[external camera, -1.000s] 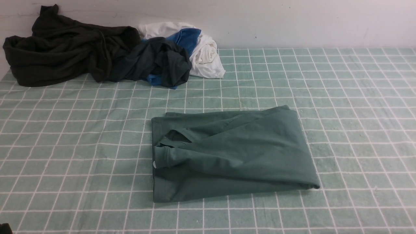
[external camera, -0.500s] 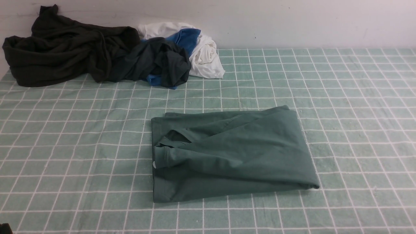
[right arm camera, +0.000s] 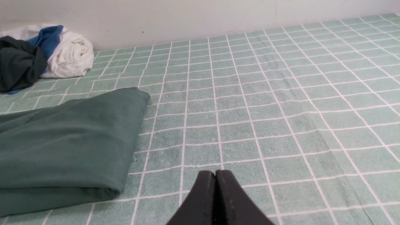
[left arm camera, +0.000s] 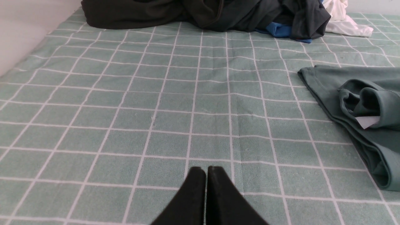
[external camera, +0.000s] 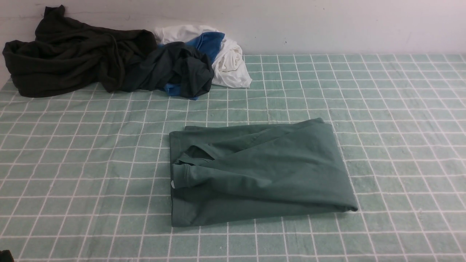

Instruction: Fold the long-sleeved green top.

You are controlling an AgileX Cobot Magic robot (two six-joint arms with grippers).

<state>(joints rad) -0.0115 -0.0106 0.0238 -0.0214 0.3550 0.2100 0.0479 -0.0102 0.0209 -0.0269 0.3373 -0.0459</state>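
**Folded green top at centre, both pincers pressed closed and empty**

One green long-sleeved cotton top (external camera: 260, 174) lies folded into a rough rectangle at the middle of the pale green checked tablecloth (external camera: 400, 109). Its left edge is straight, with the neckline and a small white label (external camera: 172, 184) showing there; its right edge is a rounded fold running toward 5 o'clock.

Open cloth surrounds the top on every side. From 1 o'clock round to 5 o'clock the grid is bare out to the right border. Toward 9 o'clock there is also bare grid. The near strip at 6 o'clock is narrower.

At 10 to 11 o'clock, against the white wall (external camera: 327, 25), sits one heap of crumpled clothes, well apart from the top: a black garment (external camera: 69, 54), a dark grey garment (external camera: 178, 69), a blue piece (external camera: 209, 42) and a white garment (external camera: 229, 62). How many separate items it holds cannot be told.

The left gripper (left arm camera: 206, 170) has its two black fingers touching, gripping nothing, above bare cloth beside the top's label edge. The right gripper (right arm camera: 215, 173) is likewise closed tip to tip and empty, near the top's rounded fold.
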